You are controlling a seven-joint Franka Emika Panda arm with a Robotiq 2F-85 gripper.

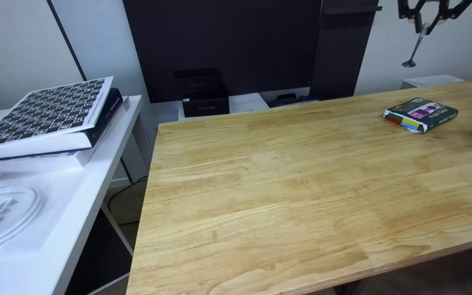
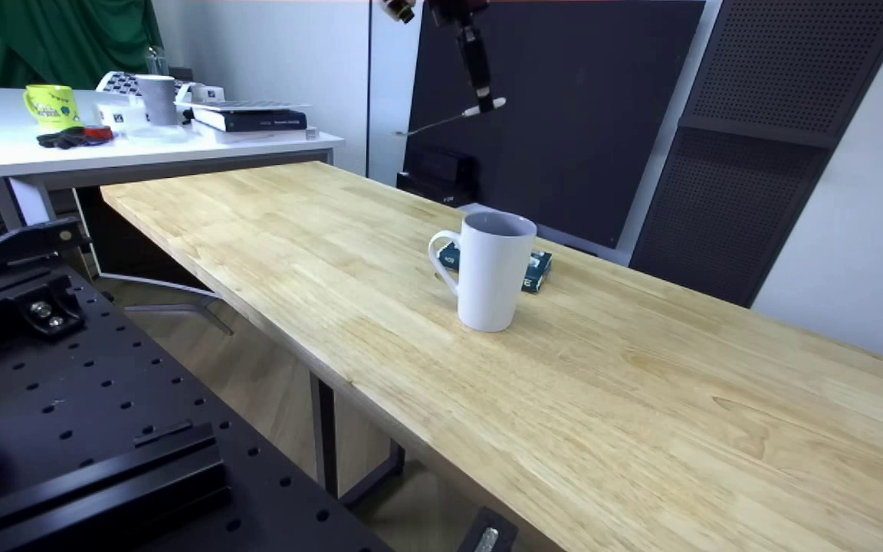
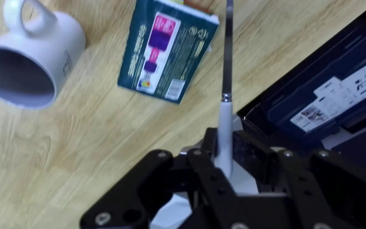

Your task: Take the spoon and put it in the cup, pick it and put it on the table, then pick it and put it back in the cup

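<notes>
Spoon up in the air in an exterior view, bowl lowest, pinched in the gripper! In an exterior view, the white cup stands upright on the table, green box partly hidden behind it. Wrist view: black fingers squeeze the spoon's white handle.

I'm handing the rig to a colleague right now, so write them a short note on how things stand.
Tool: closed on the white end of the spoon, holding it in the air.
Cup: upright on the table, beside the box and apart from it; the spoon is not in it.
Done: the spoon is picked up. Which of the cup and table placements are complete, these pictures cannot show.
Left: at least the final placement of the spoon in the cup; confirm the round before moving.
</notes>
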